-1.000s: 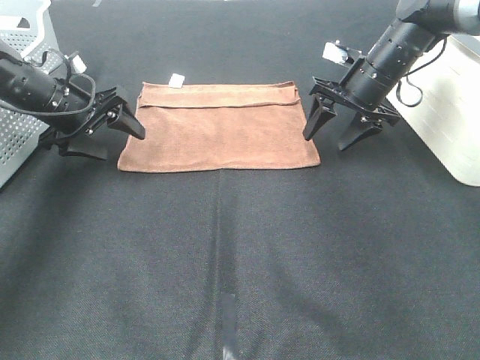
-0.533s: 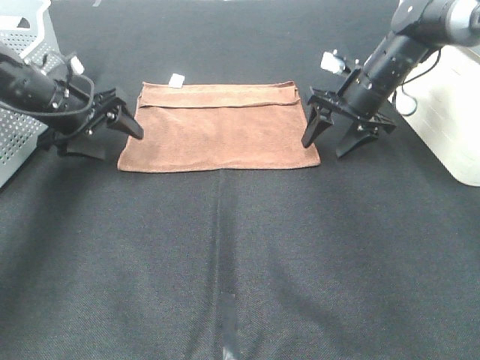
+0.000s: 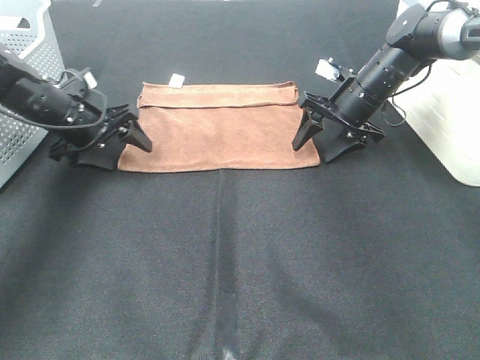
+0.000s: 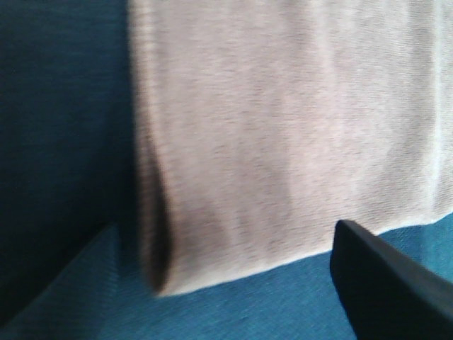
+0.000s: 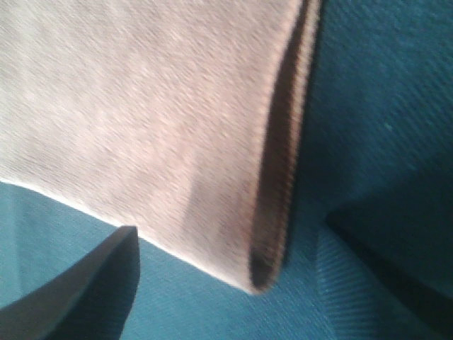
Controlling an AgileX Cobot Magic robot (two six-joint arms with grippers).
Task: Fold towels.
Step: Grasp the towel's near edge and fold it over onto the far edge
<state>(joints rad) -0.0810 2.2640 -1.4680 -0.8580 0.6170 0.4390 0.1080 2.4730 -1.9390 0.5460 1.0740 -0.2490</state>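
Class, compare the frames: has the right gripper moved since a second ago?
Yes. The right gripper has shifted leftward in the exterior high view, closing on the right edge of the towel.

I read this as a robot lab test bench. The counter (image 3: 225,262) is draped in plain black cloth. A grey perforated metal rack (image 3: 22,75) stands at 10 o'clock and a white box (image 3: 450,112) at 2 o'clock. The black left arm (image 3: 34,96) and right arm (image 3: 390,64) flank one brown towel (image 3: 217,127).
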